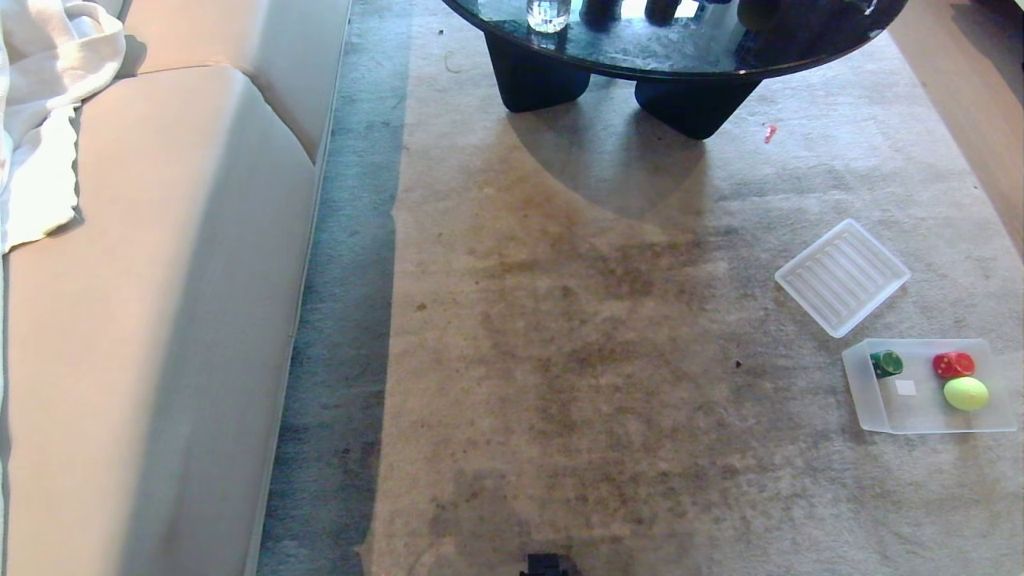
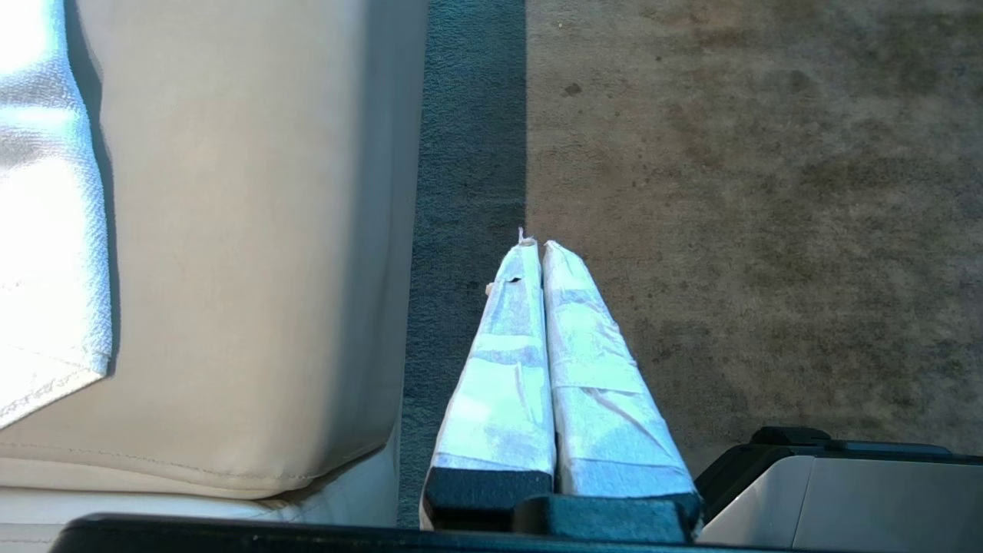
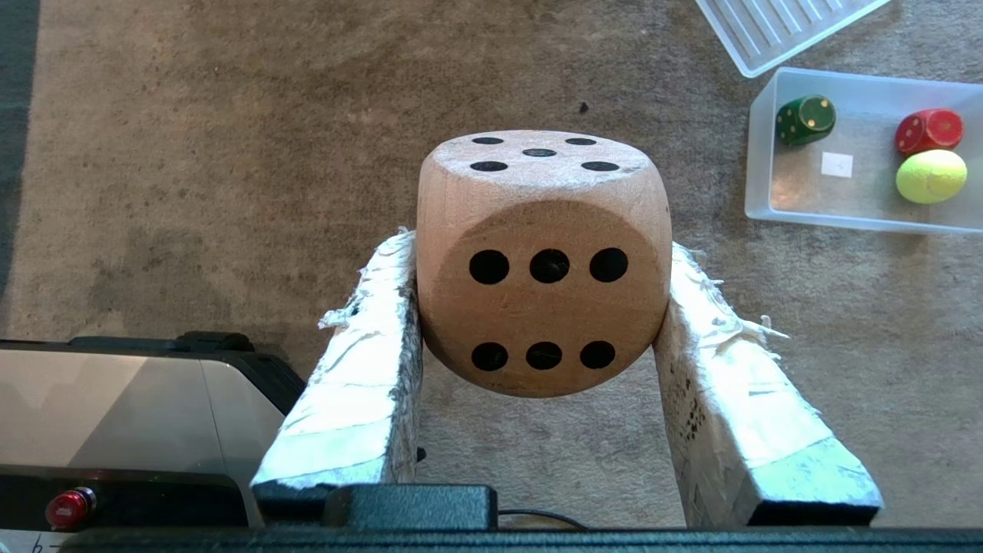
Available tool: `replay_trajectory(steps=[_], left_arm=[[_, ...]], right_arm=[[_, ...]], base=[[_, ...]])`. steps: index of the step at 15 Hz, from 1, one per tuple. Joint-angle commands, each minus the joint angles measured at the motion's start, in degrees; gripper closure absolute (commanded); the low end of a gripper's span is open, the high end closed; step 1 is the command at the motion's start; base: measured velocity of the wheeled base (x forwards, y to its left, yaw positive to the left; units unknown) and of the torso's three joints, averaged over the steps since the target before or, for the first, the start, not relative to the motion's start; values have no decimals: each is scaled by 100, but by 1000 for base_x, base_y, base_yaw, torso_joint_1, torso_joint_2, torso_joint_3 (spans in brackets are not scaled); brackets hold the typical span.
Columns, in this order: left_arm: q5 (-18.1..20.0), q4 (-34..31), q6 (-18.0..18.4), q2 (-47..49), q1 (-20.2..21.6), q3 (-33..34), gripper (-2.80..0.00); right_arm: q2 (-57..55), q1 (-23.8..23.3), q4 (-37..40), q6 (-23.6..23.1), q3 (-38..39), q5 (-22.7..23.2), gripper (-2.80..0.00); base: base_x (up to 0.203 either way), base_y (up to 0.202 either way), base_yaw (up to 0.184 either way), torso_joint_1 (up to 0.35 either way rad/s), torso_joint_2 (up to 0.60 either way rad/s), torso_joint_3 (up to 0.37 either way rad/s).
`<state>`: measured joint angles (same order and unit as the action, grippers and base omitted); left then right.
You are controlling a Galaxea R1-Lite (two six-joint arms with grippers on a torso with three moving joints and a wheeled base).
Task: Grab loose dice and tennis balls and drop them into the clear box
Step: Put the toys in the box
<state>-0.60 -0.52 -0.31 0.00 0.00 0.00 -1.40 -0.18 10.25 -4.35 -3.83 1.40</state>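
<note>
1. While my right pincer (image 3: pixel 537 307) hangs above the beige rug (image 1: pixel 576 384), its two tape-wrapped fingers (image 3: pixel 361 369) clamp the beige wooden die (image 3: pixel 541 261) from both sides; the six-pip face points back at my wrist and the five-pip face lies further out.
2. My left pincer (image 2: pixel 535 244) is closed on nothing, its white-wrapped fingers pressed together over the dark strip of carpet (image 2: pixel 468 153) that runs between the rug's left edge and the pale sofa (image 1: pixel 160 320).
3. Neither arm shows in my head view; only a small dark part of my own body (image 1: pixel 548 564) peeks in at the rug's near edge.
4. Further out, toward the rug's right edge, sits the clear box (image 1: pixel 868 400). Inside it a green die (image 1: pixel 886 363) lies at the far left corner, a red die (image 1: pixel 953 365) near the far right corner, and a tennis ball (image 1: pixel 966 394) just nearer than the red die, close against it. A small white label (image 1: pixel 906 388) shows on the box floor.
5. Just beyond the box, apart from it, the ribbed translucent lid (image 1: pixel 842 276) lies flat on the rug, turned at an angle.
6. Furthest away, a dark round glass-topped table (image 1: pixel 680 48) stands on the rug's far end with a drinking glass (image 1: pixel 549 14) on it, and a white cloth (image 1: pixel 48 120) is draped over the sofa's far end.
</note>
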Motion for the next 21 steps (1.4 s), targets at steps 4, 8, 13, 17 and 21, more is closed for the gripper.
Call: replay_trajectory(steps=[4, 8, 13, 17, 21], left_arm=[[-2, 0, -4, 0, 0, 0, 0], [-2, 0, -4, 0, 0, 0, 0], [-2, 0, -4, 0, 0, 0, 0], [-2, 0, -4, 0, 0, 9, 0], [-2, 0, -4, 0, 0, 0, 0]], right_arm=[[-18, 1, 3, -4, 5, 0, 0], [-18, 1, 3, -4, -4, 0, 0], [-18, 1, 3, -4, -4, 0, 0], [-27, 1, 3, -4, 5, 0, 0], [-18, 1, 3, -4, -4, 0, 0]], base=[[0, 0, 0, 0, 0, 0], [0, 0, 0, 0, 0, 0], [0, 0, 0, 0, 0, 0], [0, 0, 0, 0, 0, 0], [0, 0, 0, 0, 0, 0]])
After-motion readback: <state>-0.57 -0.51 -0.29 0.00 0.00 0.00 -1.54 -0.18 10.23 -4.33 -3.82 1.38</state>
